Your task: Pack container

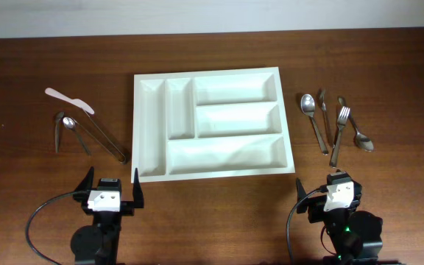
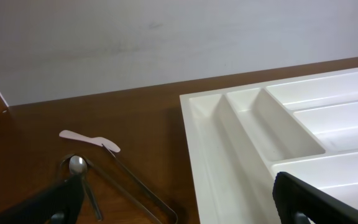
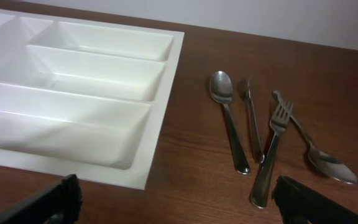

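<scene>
Left gripper (image 1: pixel 112 184): jaws wide apart, nothing between them, parked at the near table edge just off the tray's near-left corner. Right gripper (image 1: pixel 330 190): likewise fully spread and holding nothing, just below the right-hand cutlery.

White rectangular plastic cutlery tray (image 1: pixel 227 153): lies flat on the brown wooden table (image 1: pixel 35 66), centred between our two arms and touching neither. Two narrow upright compartments at its left, three long ones across. All five are bare.

Right of the tray, apart from it: metal tablespoon (image 1: pixel 313 121), metal table knife (image 1: pixel 324 118), metal fork (image 1: pixel 339 136), second metal spoon (image 1: pixel 359 136). The fork's head and the second spoon's handle seem to touch. Left of the tray: white plastic knife (image 1: pixel 68 101), small metal spoon (image 1: pixel 71 126), metal tongs (image 1: pixel 103 138).

Handling, our judgement: the tray reads as thin moulded plastic, light, fairly stiff and glossy. It is far too wide to span. If we must move it, we pinch over an outer wall or a divider. A nudge would likely skate it across the wood, so we would rather leave it put. The metal pieces look hard, slick and low to the table. We would take them across the handle, near the balance point.
</scene>
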`<state>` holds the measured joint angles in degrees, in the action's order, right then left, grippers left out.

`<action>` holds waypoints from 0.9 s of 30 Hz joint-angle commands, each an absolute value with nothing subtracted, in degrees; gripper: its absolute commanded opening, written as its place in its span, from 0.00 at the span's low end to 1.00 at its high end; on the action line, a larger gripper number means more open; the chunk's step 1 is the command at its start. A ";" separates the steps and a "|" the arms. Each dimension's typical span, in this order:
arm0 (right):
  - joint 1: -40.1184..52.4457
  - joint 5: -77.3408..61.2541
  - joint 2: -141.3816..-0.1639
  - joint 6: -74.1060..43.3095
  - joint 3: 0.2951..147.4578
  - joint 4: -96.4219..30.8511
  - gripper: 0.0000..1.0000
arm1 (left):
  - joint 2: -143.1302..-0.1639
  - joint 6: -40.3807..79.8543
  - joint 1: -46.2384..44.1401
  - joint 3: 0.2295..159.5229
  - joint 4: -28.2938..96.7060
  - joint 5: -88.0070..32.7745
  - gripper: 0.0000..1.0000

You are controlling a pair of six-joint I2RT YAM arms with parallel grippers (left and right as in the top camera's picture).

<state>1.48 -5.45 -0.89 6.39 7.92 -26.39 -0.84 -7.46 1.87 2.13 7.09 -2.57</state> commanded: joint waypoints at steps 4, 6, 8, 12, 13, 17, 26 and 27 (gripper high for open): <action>1.10 -7.22 -0.19 6.39 8.19 -21.96 0.99 | -0.34 -6.74 1.58 1.76 7.07 -2.15 0.99; 1.10 -8.12 -0.19 6.37 9.98 -21.63 0.99 | -0.34 -6.74 1.58 1.76 7.07 -2.15 0.99; 1.10 -8.58 -0.21 5.43 12.71 -21.17 0.99 | -0.34 -6.74 1.58 1.76 7.07 -2.15 0.99; 1.10 -7.38 -1.87 2.37 22.00 -22.65 0.99 | -0.34 -6.74 1.58 1.76 7.07 -2.13 0.99; 1.10 -6.85 -2.79 1.32 24.18 -23.51 0.99 | -0.34 -6.74 1.58 1.76 7.07 -2.15 0.99; 1.10 -7.01 -11.68 -0.99 37.36 -31.75 0.99 | -0.34 -6.74 1.58 1.76 7.07 -2.13 0.99; 1.10 -14.41 -45.63 -0.27 74.43 -59.57 0.99 | -0.34 -6.74 1.58 1.76 7.07 -2.15 0.99; 1.10 -14.94 -49.21 -0.32 78.50 -62.00 0.99 | -0.34 -6.74 1.58 1.76 7.07 -2.13 0.99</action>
